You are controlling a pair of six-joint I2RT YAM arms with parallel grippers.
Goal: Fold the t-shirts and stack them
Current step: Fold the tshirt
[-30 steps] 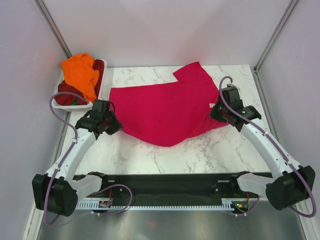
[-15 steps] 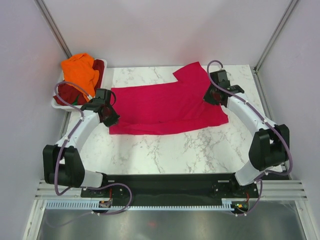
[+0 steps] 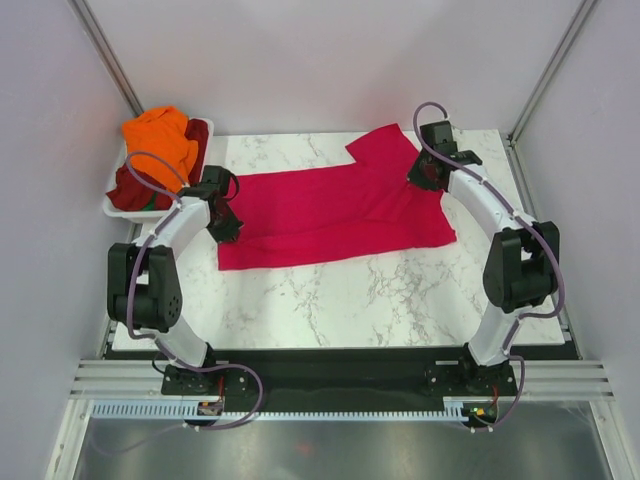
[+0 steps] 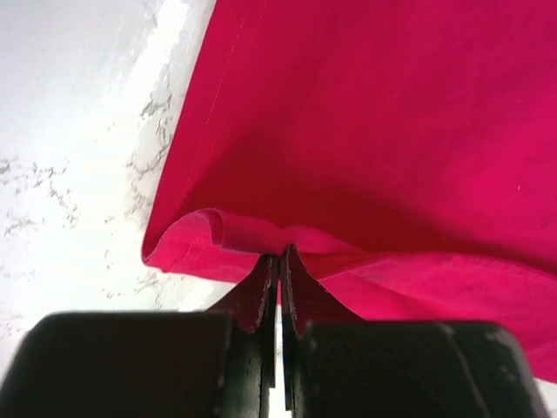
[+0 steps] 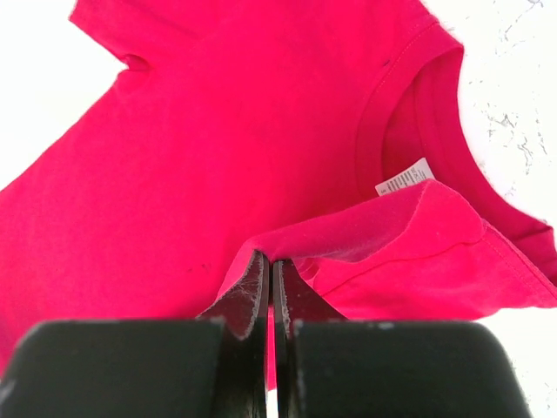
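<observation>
Crimson-pink t-shirt [image 3: 330, 215]: lies across the middle of the marble table [image 3: 400, 290], its near part doubled over onto the rest, with one sleeve [image 3: 385, 145] poking toward the back.
Left gripper [image 4: 278, 261]: jaws pressed tight on a bunched lip of cloth at the hem end.
Right gripper [image 5: 268, 266]: jaws clamped the same way on a raised fold at the collar end, near the white neck label [image 5: 405, 178].
Step in hand: we judge it to be laying the lengthwise fold flat (both ends are pinched at once).
Doing it well: we want both pinches lowered level and let go together, so neither raised lip curls back.
Edges: the collar end lies near the table's right edge, and the sleeve lies near the back edge.
Open room: bare marble lies in front of the shirt, so we would work toward the near side.
Other shirts: the orange one [image 3: 160, 145] lies on the dark maroon one [image 3: 135, 185] in the white basket [image 3: 125, 210], close beside the left arm.
</observation>
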